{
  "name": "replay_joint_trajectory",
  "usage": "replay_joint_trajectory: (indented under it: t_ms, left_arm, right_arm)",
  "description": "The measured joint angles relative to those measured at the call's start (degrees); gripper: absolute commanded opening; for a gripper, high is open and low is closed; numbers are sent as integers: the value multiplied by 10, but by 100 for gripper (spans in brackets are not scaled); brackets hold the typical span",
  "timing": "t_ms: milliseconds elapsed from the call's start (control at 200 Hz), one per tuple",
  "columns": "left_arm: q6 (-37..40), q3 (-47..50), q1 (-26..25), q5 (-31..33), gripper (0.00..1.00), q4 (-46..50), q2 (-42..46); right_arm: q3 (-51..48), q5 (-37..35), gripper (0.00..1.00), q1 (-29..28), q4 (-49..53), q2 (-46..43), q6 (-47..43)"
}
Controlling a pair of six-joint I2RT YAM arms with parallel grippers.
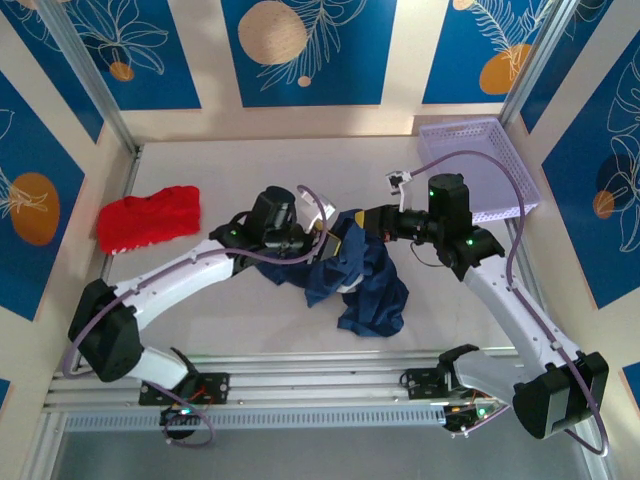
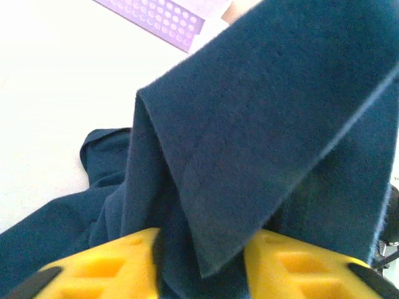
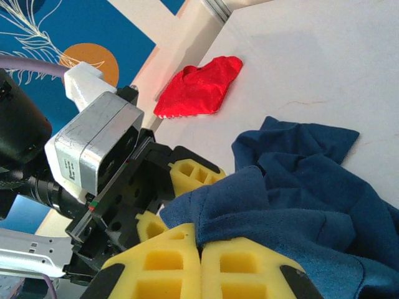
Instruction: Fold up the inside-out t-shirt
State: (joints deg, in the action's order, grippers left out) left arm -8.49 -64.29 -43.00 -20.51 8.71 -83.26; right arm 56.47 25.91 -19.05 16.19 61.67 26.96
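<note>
1. The t-shirt (image 1: 372, 290) is sitting near the middle of the table (image 1: 240, 170), a little toward the near edge. Its upper part is being held up off the surface, and the rest is hanging down into a crumpled heap.
2. The cloth is looking soft, limp and light, with a slightly fuzzy surface. I am judging that it is not slippery and not fragile. It is likely to sag and fold over itself wherever nothing is supporting it.
3. For folding, the best places to take hold are probably two points well apart on one edge, such as the hem or the shoulders, so the cloth is spreading flat. Which edge is in the grip now, I cannot tell.
4. The left gripper (image 1: 322, 238) is closing around a thick fold of the t-shirt. Its yellow fingers (image 2: 93, 271) are standing narrowly apart with the cloth passing between them.
5. The right gripper (image 1: 365, 222) is pinching a thin edge of the t-shirt, and its fingers (image 3: 162, 268) are pressing together. It is sitting just beside the left gripper, so the two grippers are very close on the cloth.
6. A red garment (image 1: 150, 220) is lying near the left edge, well apart from the t-shirt.
7. A purple basket (image 1: 480, 165) is standing at the far right corner.
</note>
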Motion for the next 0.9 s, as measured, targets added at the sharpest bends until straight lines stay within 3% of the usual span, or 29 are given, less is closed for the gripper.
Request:
replay_joint_trajectory:
  t_ms: [255,610,900]
  left_arm:
    - [-1,-13,0,0,0,-4,-5]
    - [-31,-18,13,-5,0,28,143]
    - [-14,-41,16,64,0,132,117]
  right_arm:
    - [0,-12,0,1,9,-10,-10]
    - [23,-76,0,-27,28,-40,-77]
    - [29,-100,0,-46,31,-40,-97]
